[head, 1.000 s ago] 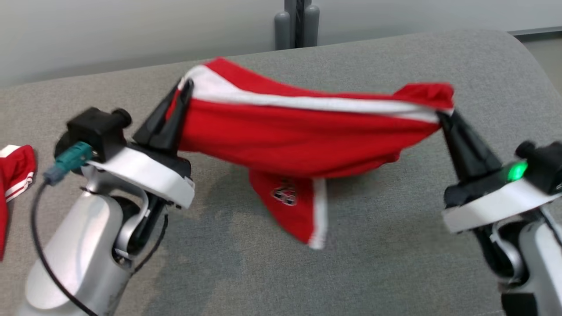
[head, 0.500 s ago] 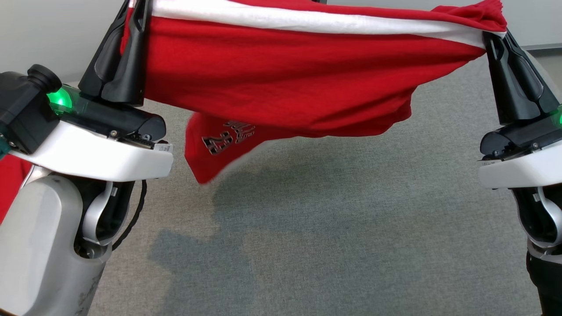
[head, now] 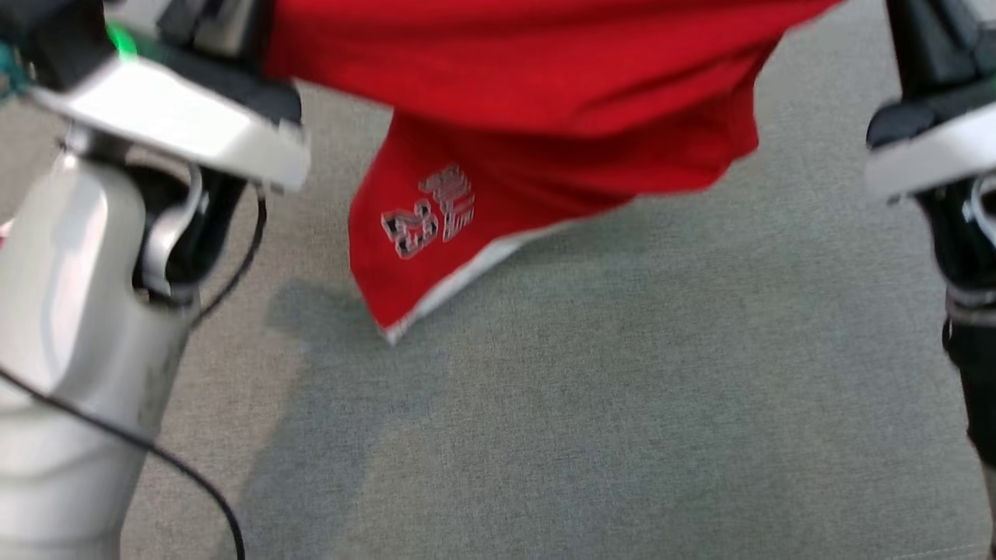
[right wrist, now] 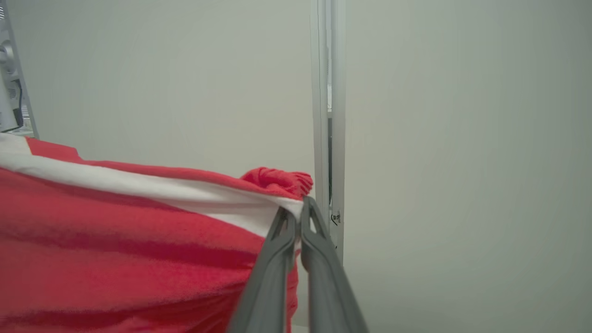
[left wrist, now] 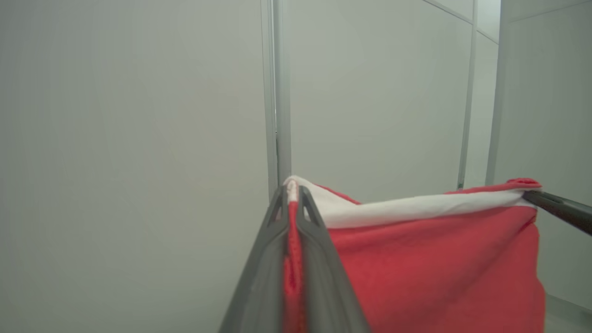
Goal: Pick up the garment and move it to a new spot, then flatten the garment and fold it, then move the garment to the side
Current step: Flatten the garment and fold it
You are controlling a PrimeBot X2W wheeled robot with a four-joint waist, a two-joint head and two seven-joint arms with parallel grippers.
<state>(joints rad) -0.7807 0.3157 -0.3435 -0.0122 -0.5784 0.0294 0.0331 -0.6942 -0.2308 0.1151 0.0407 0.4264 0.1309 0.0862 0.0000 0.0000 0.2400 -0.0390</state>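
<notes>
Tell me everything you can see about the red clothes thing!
The garment is soft red cloth with a white band along its top edge and a pale number print on a hanging flap. It hangs stretched in the air between the left gripper and right gripper, each shut on a top corner, above the grey surface.

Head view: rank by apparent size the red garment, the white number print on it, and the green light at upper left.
Largest: red fabric garment.
Then: white outlined number print.
Smallest: green indicator light, blurred.
</notes>
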